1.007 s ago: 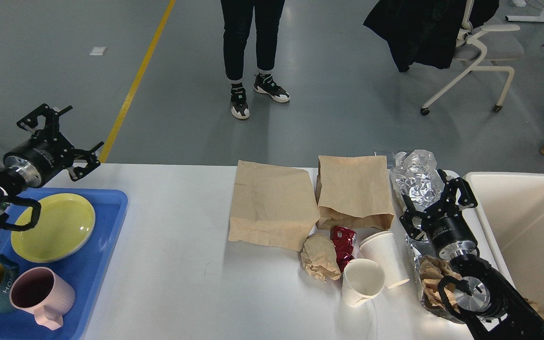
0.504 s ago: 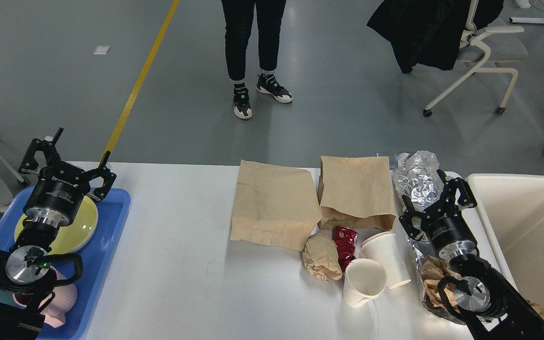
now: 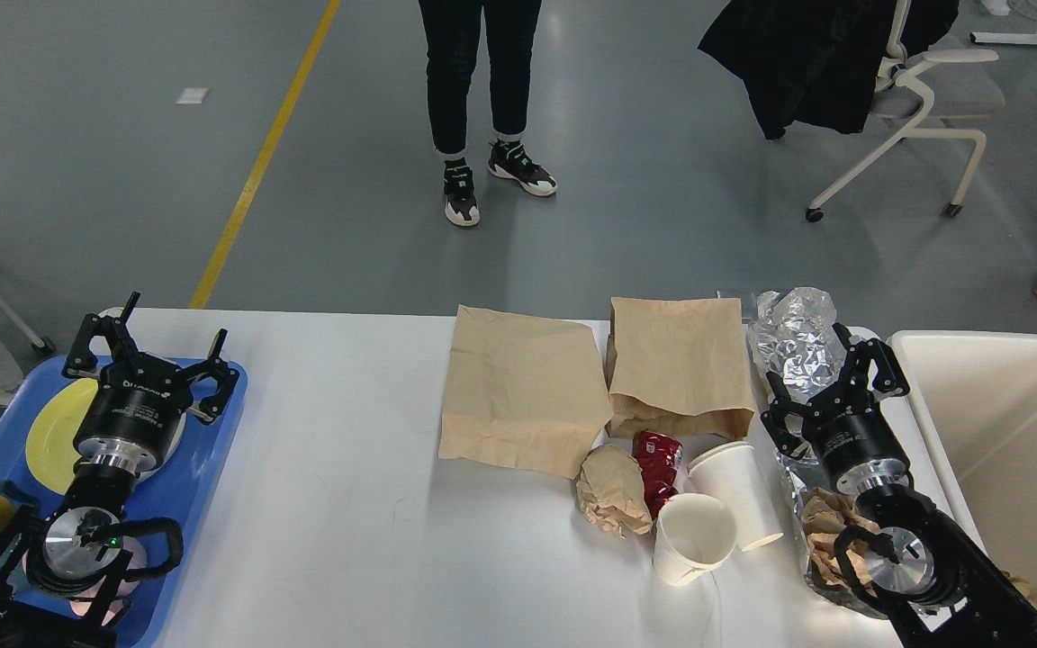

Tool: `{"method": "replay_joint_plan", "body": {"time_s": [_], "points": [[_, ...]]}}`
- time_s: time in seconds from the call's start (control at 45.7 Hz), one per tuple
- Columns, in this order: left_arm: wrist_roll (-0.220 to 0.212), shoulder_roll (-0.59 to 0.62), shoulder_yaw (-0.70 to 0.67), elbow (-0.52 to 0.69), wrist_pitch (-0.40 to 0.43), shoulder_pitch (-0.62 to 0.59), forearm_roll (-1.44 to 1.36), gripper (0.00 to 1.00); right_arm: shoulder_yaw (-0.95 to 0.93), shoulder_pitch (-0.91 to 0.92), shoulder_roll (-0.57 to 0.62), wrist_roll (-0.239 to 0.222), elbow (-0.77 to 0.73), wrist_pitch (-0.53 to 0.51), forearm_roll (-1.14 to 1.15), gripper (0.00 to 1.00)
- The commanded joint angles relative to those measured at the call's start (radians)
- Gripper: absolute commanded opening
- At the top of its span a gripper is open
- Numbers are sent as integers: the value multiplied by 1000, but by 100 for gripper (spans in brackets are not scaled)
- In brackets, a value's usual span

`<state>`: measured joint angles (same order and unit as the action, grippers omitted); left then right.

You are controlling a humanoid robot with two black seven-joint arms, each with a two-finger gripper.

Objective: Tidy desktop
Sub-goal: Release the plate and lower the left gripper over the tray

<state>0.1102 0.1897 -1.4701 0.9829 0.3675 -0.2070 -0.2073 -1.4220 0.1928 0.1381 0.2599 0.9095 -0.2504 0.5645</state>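
Observation:
The white desktop (image 3: 347, 540) holds litter on its right half: two flat brown paper bags (image 3: 518, 387) (image 3: 676, 360), a crumpled brown paper ball (image 3: 613, 490), a crushed red can (image 3: 656, 459), two white paper cups (image 3: 692, 535) (image 3: 739, 490) and crumpled silver foil (image 3: 793, 337). My right gripper (image 3: 829, 382) stands open just over the foil's near edge, holding nothing. At the far left my left gripper (image 3: 157, 349) is open above the blue tray, with nothing between its fingers.
The blue tray (image 3: 217, 432) carries a yellow plate (image 3: 50, 427) and mugs partly hidden by my left arm. A cream bin (image 3: 1014, 450) stands at the right, with a foil wrapper of brown paper (image 3: 820, 531) beside it. A person's legs and an office chair are beyond the far edge.
My left arm has swung rightward and lower, from beyond the table's left corner to above the blue tray, gripper still open. The right arm and the litter have not moved.

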Motion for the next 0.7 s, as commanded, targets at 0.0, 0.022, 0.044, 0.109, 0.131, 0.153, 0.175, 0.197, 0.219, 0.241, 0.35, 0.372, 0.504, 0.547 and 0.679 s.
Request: {"method": "replay_joint_plan", "body": {"time_s": [0.0, 0.022, 0.044, 0.109, 0.131, 0.153, 0.175, 0.197, 0.219, 0.241, 0.35, 0.372, 0.504, 0.547, 0.679], "points": [[3, -10, -6, -6, 7, -5, 0, 96, 0, 0, 0, -1, 0, 0, 0, 100], [3, -10, -7, -7, 7, -5, 0, 96, 0, 0, 0, 1, 0, 0, 0, 100], [3, -10, -7, -7, 7, -5, 0, 96, 0, 0, 0, 1, 0, 0, 0, 100], [5, -7, -13, -7, 7, -9, 0, 96, 0, -1, 0, -1, 0, -1, 0, 100], [3, -6, -13, -7, 7, -11, 0, 96, 0, 0, 0, -1, 0, -1, 0, 100], [3, -6, -12, -7, 7, -11, 0, 96, 0, 0, 0, -1, 0, -1, 0, 100], [5, -6, -12, -7, 7, -9, 0, 96, 0, 0, 0, -1, 0, 0, 0, 100], [3, -6, -13, -7, 7, -11, 0, 96, 0, 0, 0, -1, 0, 0, 0, 100], [5, -6, -15, -7, 7, -12, 2, 96, 0, -1, 0, 1, -1, 0, 0, 100], [5, -6, -15, -9, 7, -12, 2, 96, 0, 0, 0, -1, 0, 0, 0, 100], [-1, -12, 4, -46, 11, -15, -3, 96, 0, 0, 0, 1, 0, 0, 0, 100], [0, -13, 5, -52, 19, -14, -3, 96, 0, 0, 0, -1, -1, -1, 0, 100], [23, -35, 4, -113, 165, -12, -14, 96, 0, 0, 0, 1, -1, 0, 0, 100], [34, -39, 4, -131, 208, -12, -12, 96, 0, 0, 0, 1, -1, 0, 0, 100], [54, -46, -1, -156, 232, -18, -4, 96, 0, 2, 0, 1, -3, 0, 0, 100]]}}
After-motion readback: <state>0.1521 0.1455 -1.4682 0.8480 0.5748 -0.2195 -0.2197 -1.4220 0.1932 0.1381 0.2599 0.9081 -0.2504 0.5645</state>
